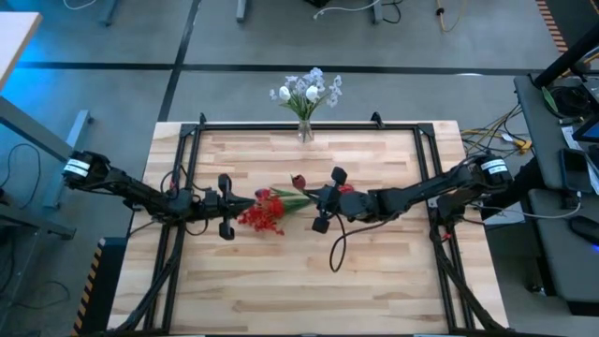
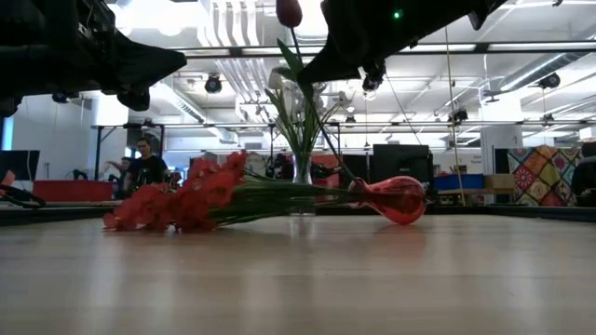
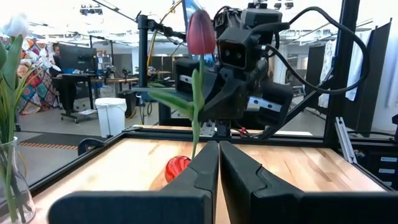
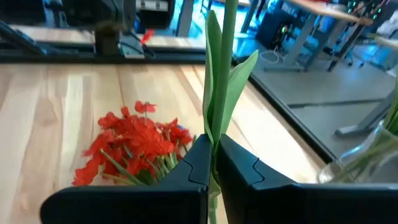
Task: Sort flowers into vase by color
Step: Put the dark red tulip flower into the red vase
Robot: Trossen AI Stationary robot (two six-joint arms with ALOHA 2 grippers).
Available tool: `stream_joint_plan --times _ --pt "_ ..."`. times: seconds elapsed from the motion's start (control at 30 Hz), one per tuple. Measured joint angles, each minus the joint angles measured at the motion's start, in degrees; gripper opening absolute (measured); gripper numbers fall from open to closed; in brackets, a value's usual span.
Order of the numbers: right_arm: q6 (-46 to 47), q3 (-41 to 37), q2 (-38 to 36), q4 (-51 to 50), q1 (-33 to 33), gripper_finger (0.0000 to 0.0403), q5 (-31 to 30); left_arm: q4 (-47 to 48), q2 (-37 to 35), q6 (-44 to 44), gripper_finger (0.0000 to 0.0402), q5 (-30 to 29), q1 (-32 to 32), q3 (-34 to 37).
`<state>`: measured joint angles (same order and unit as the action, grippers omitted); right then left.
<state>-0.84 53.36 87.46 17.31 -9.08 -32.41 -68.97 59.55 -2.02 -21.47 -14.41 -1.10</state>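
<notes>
A dark pink tulip (image 3: 201, 31) on a green stem stands upright in my right gripper (image 4: 214, 146) over the table's middle (image 1: 309, 198). A bunch of red flowers (image 1: 262, 213) lies flat on the wood, its stems in the mouth of a red vase (image 2: 399, 198) that lies on its side. White and pale-blue flowers stand in a clear glass vase (image 1: 306, 126) at the far edge. My left gripper (image 3: 219, 152) is shut and empty. It hovers above the table just left of the red blossoms (image 1: 248, 201). My right gripper pinches the tulip's stem (image 4: 215, 127) between its two fingers, around the middle of the stem, beside a long leaf. The fingers come from the table's right and lie across the stem. The tulip is lifted clear and stands upright, with its bud (image 2: 289, 11) high above the fingers.
A black frame (image 1: 192, 150) runs along the table's left, far and right edges. Bare wood (image 1: 299, 281) fills the near half. A cable (image 1: 335, 248) loops down from the right arm. A person (image 2: 144, 163) sits in the room beyond the table.
</notes>
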Motion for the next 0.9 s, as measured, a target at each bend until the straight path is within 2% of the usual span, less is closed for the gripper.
stream_joint_plan --times 0.3,0.67,0.9 --pt "1.9 0.0 0.0 -6.4 1.2 0.0013 1.7 0.0 0.0 0.0 0.0000 0.0 0.0 0.0" --pt "2.4 0.0 0.1 -14.1 4.8 0.0013 8.8 0.0 0.0 0.0 0.0000 0.0 0.0 0.0" --pt "2.5 0.0 0.1 -18.7 6.2 0.0013 10.2 0.0 0.0 0.0 0.0000 0.0 0.0 0.0"
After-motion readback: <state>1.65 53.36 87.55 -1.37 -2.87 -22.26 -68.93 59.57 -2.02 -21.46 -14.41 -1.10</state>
